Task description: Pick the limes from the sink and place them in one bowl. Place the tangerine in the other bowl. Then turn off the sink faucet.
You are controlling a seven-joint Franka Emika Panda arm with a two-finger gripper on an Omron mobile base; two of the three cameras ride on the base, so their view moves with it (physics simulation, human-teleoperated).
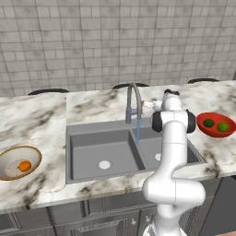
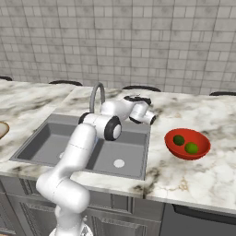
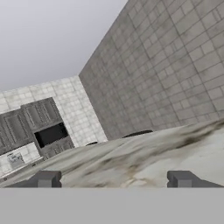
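Observation:
Both limes (image 1: 209, 122) (image 1: 223, 127) lie in the red bowl (image 1: 215, 131) on the counter right of the sink (image 1: 92, 152); the right base view shows the limes (image 2: 179, 140) (image 2: 191, 148) in that bowl (image 2: 187, 154) too. The tangerine (image 1: 25, 166) sits in the tan bowl (image 1: 9, 156) at far left. The faucet (image 1: 132, 99) stands behind the sink, with a blue stream of water (image 1: 138, 131) falling from its spout. My gripper (image 1: 148, 104) (image 2: 152, 119) hovers just right of the faucet (image 2: 97, 97), over the counter behind the sink. In the hand view the gripper (image 3: 113, 179) is open, with nothing between the fingertips (image 3: 46, 179).
My own arm (image 1: 173, 152) stands across the right basin of the sink (image 2: 41, 138). A tiled wall (image 1: 115, 41) rises close behind the marble counter (image 1: 37, 115). Dark rounded shapes (image 1: 48, 91) line the counter's back edge. The hand view looks along the counter toward cabinets (image 3: 39, 122).

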